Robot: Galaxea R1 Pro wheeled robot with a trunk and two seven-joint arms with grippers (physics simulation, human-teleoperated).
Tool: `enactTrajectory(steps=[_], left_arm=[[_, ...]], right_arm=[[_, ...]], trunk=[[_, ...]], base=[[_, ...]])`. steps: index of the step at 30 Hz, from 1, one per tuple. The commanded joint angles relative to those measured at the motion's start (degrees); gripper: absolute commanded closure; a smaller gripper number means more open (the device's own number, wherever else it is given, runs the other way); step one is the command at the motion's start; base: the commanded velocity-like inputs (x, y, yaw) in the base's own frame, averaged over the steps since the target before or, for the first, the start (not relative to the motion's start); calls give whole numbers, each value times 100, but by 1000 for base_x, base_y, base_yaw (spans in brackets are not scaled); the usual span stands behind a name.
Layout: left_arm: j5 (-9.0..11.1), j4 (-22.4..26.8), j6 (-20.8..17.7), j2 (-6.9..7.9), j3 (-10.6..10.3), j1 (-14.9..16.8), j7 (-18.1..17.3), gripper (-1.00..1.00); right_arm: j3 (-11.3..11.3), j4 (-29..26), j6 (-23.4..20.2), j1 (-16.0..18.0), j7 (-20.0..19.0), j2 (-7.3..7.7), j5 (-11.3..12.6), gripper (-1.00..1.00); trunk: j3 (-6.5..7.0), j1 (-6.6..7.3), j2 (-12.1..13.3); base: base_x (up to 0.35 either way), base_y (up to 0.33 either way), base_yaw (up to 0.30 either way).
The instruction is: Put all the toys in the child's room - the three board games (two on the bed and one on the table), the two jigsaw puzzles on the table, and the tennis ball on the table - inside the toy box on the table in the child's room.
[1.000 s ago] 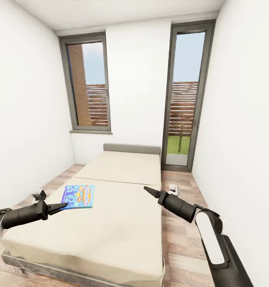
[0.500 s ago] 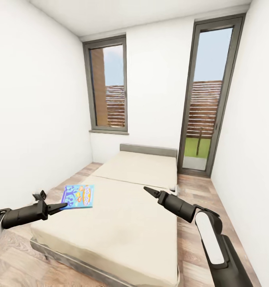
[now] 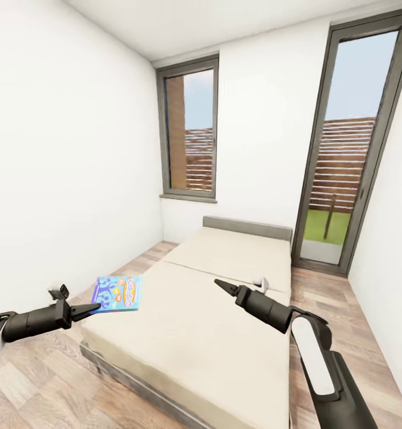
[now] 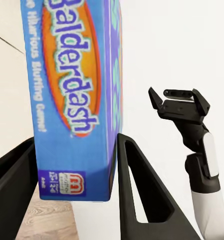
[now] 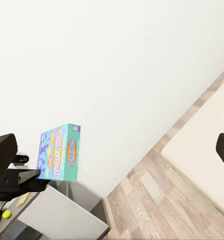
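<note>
My left gripper (image 3: 95, 308) is shut on a blue board game (image 3: 117, 293), a flat box lettered Balderdash, held out level over the near left corner of the bed (image 3: 225, 322). In the left wrist view the box (image 4: 74, 100) stands clamped between the two dark fingers (image 4: 136, 180). My right gripper (image 3: 219, 283) hovers open above the beige mattress with nothing in it, and it also shows in the left wrist view (image 4: 179, 100). In the right wrist view the game (image 5: 59, 152) sits in front of a white wall. A small yellow-green ball (image 5: 7, 214) lies on a pale grey top (image 5: 52, 217).
White walls close in on the left and the far side. A tall window (image 3: 192, 134) and a glass door (image 3: 350, 149) stand beyond the bed. Wood-plank floor (image 3: 40, 369) runs along the bed's left side. A small white part of my right wrist shows near the mattress's right edge.
The whole picture has shifted right, so the camera has turned left. Both arms keep the same pose, and the blue game stays in the left gripper.
</note>
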State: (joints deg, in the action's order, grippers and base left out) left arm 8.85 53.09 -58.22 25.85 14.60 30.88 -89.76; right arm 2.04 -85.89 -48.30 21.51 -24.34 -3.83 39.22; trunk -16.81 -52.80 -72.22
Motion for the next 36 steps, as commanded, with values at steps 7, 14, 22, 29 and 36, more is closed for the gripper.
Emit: enactTrajectory(steps=[7, 14, 22, 29, 36], left_arm=[[6, -1, -58, -1, 1, 5, -24, 100], [3, -1, -58, -1, 0, 5, -24, 100], [-5, -4, -58, -5, -1, 5, -24, 100], [-3, -7, -58, -6, -1, 5, -24, 100], [-5, -5, -58, -10, -1, 5, -24, 100]], right_arm=[[16, 17, -39, 4, -27, -12, -16, -100], [16, 33, -39, 3, -27, -19, -16, -100], [18, 34, -39, 5, -35, -4, -16, -100], [16, 34, -39, 4, -31, -13, -13, -100], [16, 36, -39, 5, -28, -15, -16, -100]], trunk=[[119, 154, 278], [244, 308, 558], [388, 484, 879], [514, 637, 1160], [639, 791, 1441]], base=[[0, 0, 284], [0, 0, 284], [0, 0, 284], [0, 0, 284], [0, 0, 284]])
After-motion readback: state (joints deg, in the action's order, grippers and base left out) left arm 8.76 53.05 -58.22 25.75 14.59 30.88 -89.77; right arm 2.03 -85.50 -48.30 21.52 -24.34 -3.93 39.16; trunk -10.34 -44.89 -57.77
